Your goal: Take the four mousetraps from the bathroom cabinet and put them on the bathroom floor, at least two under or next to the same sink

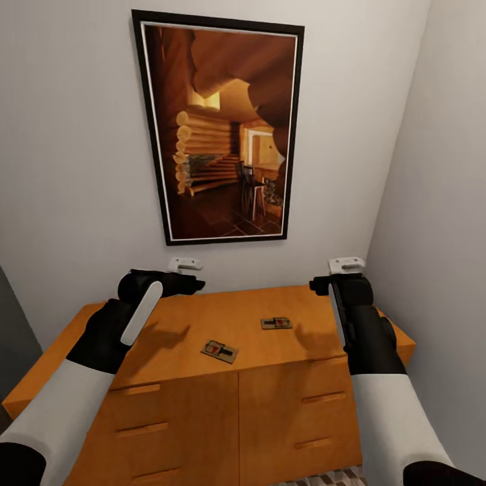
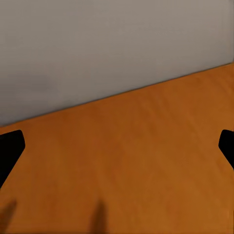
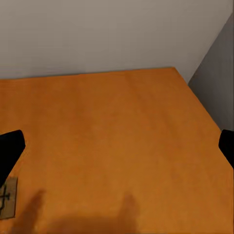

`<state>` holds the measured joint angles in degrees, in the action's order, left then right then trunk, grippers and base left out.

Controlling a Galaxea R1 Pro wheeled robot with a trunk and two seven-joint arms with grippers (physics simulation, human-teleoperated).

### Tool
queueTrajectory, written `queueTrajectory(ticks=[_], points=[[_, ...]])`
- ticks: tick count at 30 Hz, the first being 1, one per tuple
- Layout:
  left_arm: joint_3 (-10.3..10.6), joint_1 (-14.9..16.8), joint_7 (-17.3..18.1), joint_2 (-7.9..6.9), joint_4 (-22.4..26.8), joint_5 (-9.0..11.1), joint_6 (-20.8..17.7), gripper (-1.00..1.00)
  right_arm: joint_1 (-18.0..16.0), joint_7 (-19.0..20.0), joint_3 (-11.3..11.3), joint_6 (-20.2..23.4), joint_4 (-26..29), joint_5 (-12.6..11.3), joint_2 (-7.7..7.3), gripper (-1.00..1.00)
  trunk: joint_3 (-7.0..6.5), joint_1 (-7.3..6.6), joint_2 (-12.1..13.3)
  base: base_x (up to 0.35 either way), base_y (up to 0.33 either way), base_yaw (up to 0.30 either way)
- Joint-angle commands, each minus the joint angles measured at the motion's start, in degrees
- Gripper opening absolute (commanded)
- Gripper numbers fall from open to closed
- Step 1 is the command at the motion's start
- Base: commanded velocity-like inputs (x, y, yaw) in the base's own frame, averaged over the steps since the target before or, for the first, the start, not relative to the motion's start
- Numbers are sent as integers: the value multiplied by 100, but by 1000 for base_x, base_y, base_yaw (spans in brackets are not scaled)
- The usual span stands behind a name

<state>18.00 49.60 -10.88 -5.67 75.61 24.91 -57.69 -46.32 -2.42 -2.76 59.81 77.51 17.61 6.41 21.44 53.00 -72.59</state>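
Two mousetraps (image 1: 219,351) (image 1: 277,323) sit mid-frame on the cabinet (image 1: 202,418), nothing's visibly on the floor yet. Left gripper (image 1: 183,264) and right gripper (image 1: 345,264) both hover spread wide, empty.

Orange-brown cabinet (image 1: 202,317), tan mousetraps (image 1: 219,350), grey wall (image 1: 74,135).

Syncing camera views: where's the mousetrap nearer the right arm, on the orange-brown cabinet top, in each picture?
Head view: the small flat tan rectangular mousetrap lies right of centre on the orange-brown wooden cabinet top, ahead of the other trap.
Left wrist view: not in it.
Right wrist view: a trap corner sits at the picture's edge beside one dark claw finger; which trap, I cannot tell.
Shared landmark: the line where the cabinet top meets the pale wall.
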Motion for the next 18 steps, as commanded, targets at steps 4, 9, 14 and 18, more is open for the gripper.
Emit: queueTrajectory(ticks=[4,9,14,18], points=[[24,6,-57,8,-15,73,-29,100,-96,-28,-5,19,-158,-14,154,100,7,1,-4,55,0,0],[34,6,-55,20,-140,101,-53,100,-147,-26,-5,19,-480,-19,268,100,7,1,-4,18,0,0],[54,6,-55,31,-287,116,-132,100,-156,-22,5,19,-664,-15,287,100,7,1,-4,3,0,0],[59,6,-55,36,-378,120,-156,100,-157,-22,15,19,-686,-9,293,100,7,1,-4,0,0,0]])
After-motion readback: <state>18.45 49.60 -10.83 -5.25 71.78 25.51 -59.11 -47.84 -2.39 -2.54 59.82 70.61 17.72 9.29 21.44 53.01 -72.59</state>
